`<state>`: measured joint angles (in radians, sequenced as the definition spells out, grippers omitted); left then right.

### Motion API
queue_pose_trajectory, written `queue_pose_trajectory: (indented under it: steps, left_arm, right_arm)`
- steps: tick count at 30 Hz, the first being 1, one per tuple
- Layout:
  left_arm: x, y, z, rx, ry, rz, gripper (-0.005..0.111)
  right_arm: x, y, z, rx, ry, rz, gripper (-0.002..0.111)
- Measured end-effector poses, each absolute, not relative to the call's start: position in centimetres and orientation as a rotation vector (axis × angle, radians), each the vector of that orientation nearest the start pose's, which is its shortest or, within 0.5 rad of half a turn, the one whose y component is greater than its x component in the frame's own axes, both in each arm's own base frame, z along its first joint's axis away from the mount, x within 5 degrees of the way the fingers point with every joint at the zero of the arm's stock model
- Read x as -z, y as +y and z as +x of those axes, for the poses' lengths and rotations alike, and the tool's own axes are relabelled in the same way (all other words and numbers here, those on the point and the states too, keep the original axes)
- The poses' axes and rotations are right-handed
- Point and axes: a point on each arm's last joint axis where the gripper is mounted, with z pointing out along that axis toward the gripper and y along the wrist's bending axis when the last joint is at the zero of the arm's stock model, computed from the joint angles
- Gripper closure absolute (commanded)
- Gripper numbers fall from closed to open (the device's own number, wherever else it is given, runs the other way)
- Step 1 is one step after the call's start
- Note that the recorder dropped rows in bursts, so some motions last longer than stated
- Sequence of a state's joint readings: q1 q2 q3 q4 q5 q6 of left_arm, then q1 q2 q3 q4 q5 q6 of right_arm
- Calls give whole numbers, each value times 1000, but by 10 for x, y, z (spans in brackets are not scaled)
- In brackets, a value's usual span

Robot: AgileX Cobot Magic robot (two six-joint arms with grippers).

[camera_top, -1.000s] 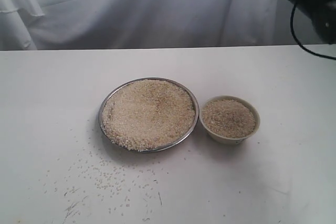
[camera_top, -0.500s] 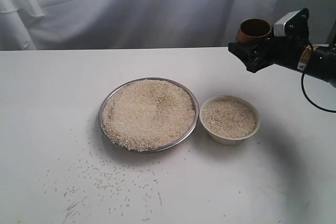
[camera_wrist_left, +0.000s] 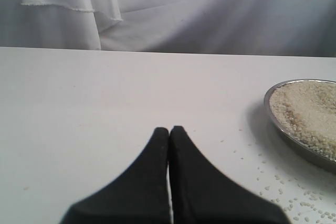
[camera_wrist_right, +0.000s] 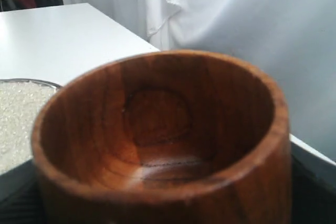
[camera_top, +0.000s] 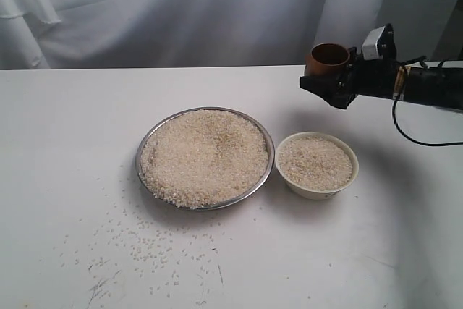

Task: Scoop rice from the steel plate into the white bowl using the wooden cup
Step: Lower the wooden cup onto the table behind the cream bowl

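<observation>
The steel plate sits mid-table, heaped with rice. To its right stands the white bowl, also full of rice. My right gripper hovers above and behind the bowl, shut on the wooden cup, which is upright. The right wrist view shows the cup empty, filling the frame, with the plate's rim beyond it. My left gripper is shut with nothing in it, well above the table, the plate off to one side. The exterior view does not show the left gripper.
Loose rice grains lie scattered on the white table in front of the plate. A white cloth backdrop hangs behind the table. A black cable trails from the right arm.
The right arm has come down from the upper right corner and moved left with the cup, now nearer the bowl. Plate, bowl and rice have not moved.
</observation>
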<state>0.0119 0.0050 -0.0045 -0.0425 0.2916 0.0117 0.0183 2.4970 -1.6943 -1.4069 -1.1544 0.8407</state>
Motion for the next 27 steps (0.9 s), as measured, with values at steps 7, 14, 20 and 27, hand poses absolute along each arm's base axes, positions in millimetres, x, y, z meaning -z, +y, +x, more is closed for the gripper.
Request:
queue_pose_trajectory:
  steps: [7, 14, 20, 27]
  left_arm:
    - [-188, 0, 55, 23, 1775, -28, 107]
    - [-188, 0, 55, 23, 1775, -28, 107]
    - [-188, 0, 55, 23, 1775, -28, 107]
    - [-188, 0, 55, 23, 1775, -28, 107]
  right_arm:
    - [-79, 91, 494, -847, 1526, -1056, 108]
    - [-70, 91, 493, -870, 1563, -1049, 108]
    - [-61, 98, 489, -888, 1581, -1081, 108]
    - [-40, 99, 486, -914, 1609, -1068, 108]
